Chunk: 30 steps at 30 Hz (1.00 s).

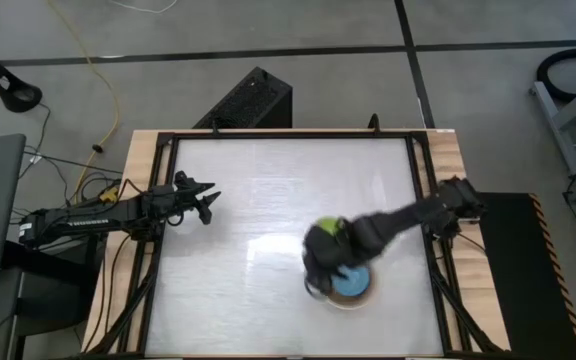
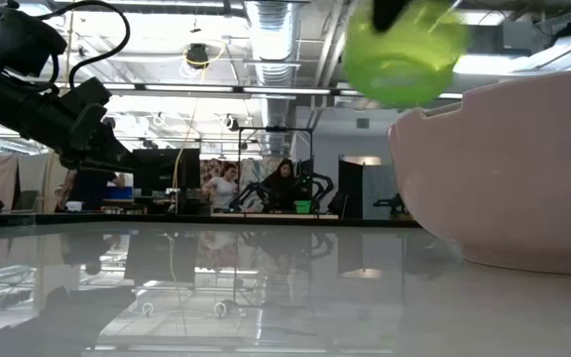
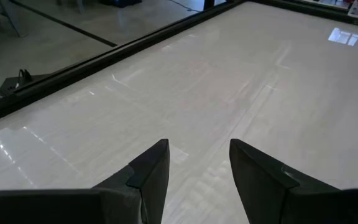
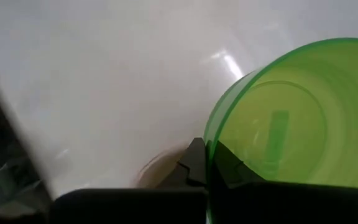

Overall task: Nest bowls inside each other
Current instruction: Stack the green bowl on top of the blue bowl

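The bright-green bowl (image 4: 291, 112) hangs in the air, tilted, with my right gripper (image 4: 209, 155) shut on it. In the high view, the green bowl (image 1: 330, 229) is just left of and above the light-blue bowl (image 1: 352, 281). The blue bowl sits inside a pale larger bowl (image 1: 360, 302) near the table's front right. The low view shows the green bowl (image 2: 404, 55) high above the large cream-white bowl (image 2: 513, 178), which rests on its base. My left gripper (image 3: 197, 149) waits open at the table's left (image 1: 206, 203), above bare tabletop. My right gripper pinches the green bowl's rim (image 4: 209, 138), with one finger (image 4: 194, 163) outside the wall and the other (image 4: 227, 165) inside it. The fingers come from above, slanting down. The bowl is lifted clear of the table and tilted, its opening turned toward the wrist camera.
The white tabletop (image 1: 268, 200) has a dark frame along its edges (image 1: 158, 230). A black box (image 1: 248, 100) stands beyond the far edge. In the low view people sit in the room behind the table (image 2: 226, 183).
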### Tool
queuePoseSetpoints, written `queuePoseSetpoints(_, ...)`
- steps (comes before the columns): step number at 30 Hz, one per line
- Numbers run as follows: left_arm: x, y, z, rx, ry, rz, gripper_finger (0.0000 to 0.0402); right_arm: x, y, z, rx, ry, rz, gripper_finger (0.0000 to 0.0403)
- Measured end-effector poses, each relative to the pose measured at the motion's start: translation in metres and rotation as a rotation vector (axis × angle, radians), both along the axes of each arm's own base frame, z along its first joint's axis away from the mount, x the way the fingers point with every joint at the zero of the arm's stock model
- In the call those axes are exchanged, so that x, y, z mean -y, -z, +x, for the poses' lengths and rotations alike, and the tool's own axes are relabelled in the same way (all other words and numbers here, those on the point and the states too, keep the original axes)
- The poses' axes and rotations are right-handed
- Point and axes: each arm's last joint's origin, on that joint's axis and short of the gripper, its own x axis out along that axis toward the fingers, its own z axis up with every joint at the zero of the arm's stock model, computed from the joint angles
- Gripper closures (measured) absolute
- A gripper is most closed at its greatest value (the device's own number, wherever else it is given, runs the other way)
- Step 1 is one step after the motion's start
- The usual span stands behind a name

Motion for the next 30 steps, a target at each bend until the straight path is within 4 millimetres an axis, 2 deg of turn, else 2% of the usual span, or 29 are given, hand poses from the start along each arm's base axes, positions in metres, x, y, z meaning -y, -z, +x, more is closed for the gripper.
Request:
queuePoseSetpoints(7, 0.0, 0.0, 0.0, 0.0, 0.0, 0.0, 0.0244, -0.076, 0.004, -0.037, 0.018, -0.095, 0.036, 0.0397)
queuePoseSetpoints(12, 0.0, 0.0, 0.0, 0.0, 0.0, 0.0, 0.0244, -0.108, 0.012, -0.053, 0.056, -0.165, -0.016, 0.0397)
queuePoseSetpoints(15, 0.0, 0.0, 0.0, 0.001, 0.0, 0.0, 0.0244, -0.114, 0.015, -0.055, 0.067, -0.174, -0.04, 0.0397)
queuePoseSetpoints(18, 0.0, 0.0, 0.0, 0.0, 0.001, 0.0, 0.0244, -0.115, 0.026, -0.047, 0.044, -0.163, -0.064, 0.0397)
queuePoseSetpoints(23, 0.0, 0.0, 0.0, 0.0, 0.0, 0.0, 0.0244, -0.116, 0.052, -0.033, -0.069, -0.16, -0.076, 0.0397)
queuePoseSetpoints(26, 0.0, 0.0, 0.0, 0.001, 0.002, 0.0, 0.0244, -0.114, 0.063, -0.031, -0.145, -0.157, -0.112, 0.0396)
queuePoseSetpoints(30, 0.0, 0.0, 0.0, 0.001, 0.001, 0.0, 0.0244, -0.111, 0.064, -0.035, -0.178, -0.146, -0.136, 0.0396)
